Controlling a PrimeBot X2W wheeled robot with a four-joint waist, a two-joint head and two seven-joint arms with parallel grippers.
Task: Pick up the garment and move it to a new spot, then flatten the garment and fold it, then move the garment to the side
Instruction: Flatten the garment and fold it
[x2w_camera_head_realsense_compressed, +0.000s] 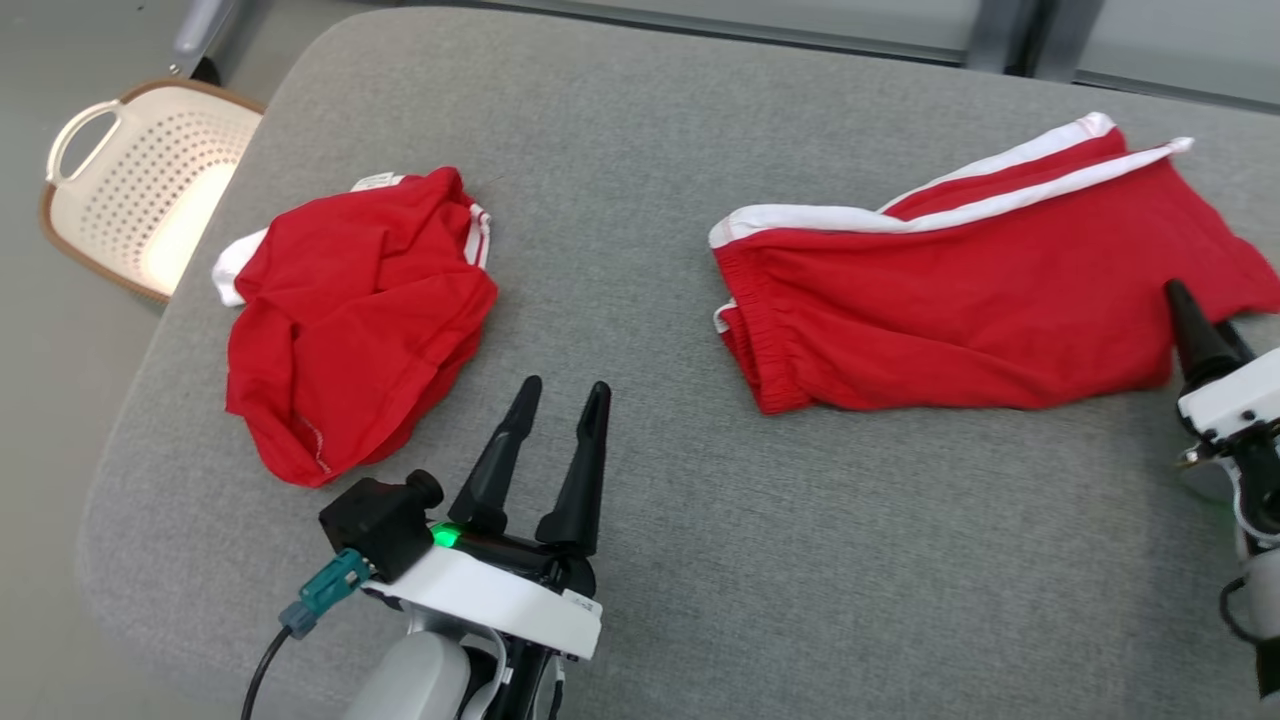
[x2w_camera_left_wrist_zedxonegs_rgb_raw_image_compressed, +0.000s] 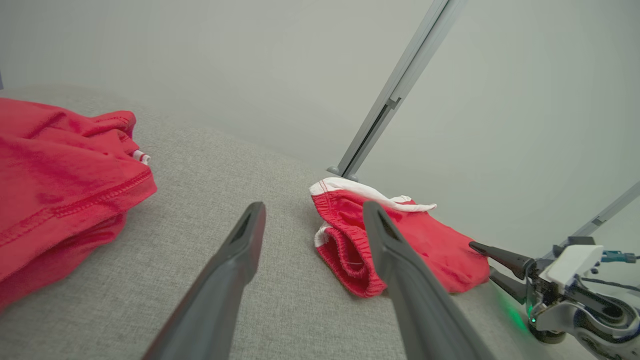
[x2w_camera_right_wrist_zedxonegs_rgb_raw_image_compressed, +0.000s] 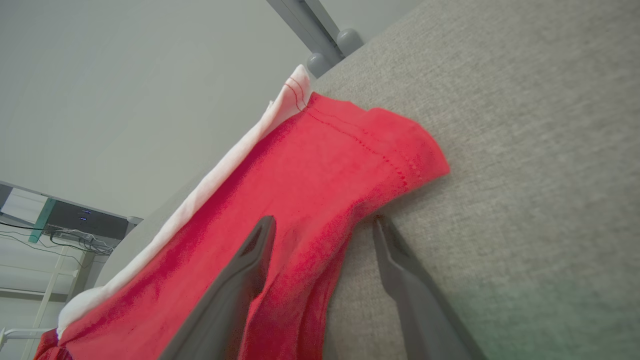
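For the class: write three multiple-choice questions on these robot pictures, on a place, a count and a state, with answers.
1. Where does the basket stand relative to the table?
A) on it, in the middle
B) off it, by its far left corner
C) on it, at the right edge

2. How many red garments lie on the table?
A) one
B) two
C) three

3. How is the left gripper?
A) open and empty
B) shut on cloth
C) shut on the basket

Answers: 1 B, it sits beyond the table's corner; 2 B, a crumpled garment at left, flat shorts at right; 3 A, its jaws stand apart over bare table.
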